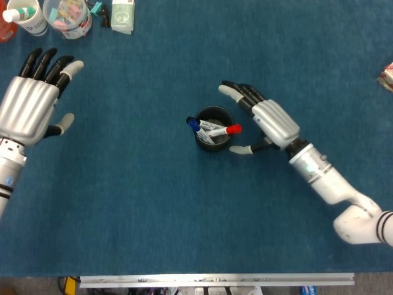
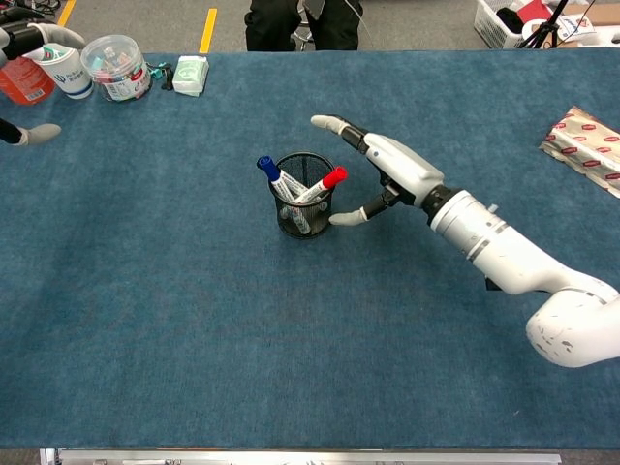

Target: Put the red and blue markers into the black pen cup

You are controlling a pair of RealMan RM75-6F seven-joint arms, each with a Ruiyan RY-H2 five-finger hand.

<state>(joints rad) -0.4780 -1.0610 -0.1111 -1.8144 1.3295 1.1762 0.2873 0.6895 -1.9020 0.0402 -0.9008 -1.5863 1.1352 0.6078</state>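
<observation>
The black mesh pen cup (image 1: pixel 213 129) (image 2: pixel 304 207) stands upright mid-table. Inside it lean the red marker (image 1: pixel 226 129) (image 2: pixel 323 184) and the blue marker (image 1: pixel 198 125) (image 2: pixel 277 178), caps sticking out above the rim. My right hand (image 1: pixel 265 120) (image 2: pixel 387 170) is just right of the cup, fingers spread, holding nothing; its thumb tip lies close to the cup's side. My left hand (image 1: pixel 31 101) hovers open at the far left, palm down; only a finger and the thumb of my left hand (image 2: pixel 37 133) show in the chest view.
At the back left stand a white cup (image 1: pixel 26 17), a clear tub (image 1: pixel 69 18) of small items, a pale green box (image 1: pixel 124 15) and a red container (image 2: pixel 21 79). A patterned packet (image 2: pixel 587 145) lies at the right edge.
</observation>
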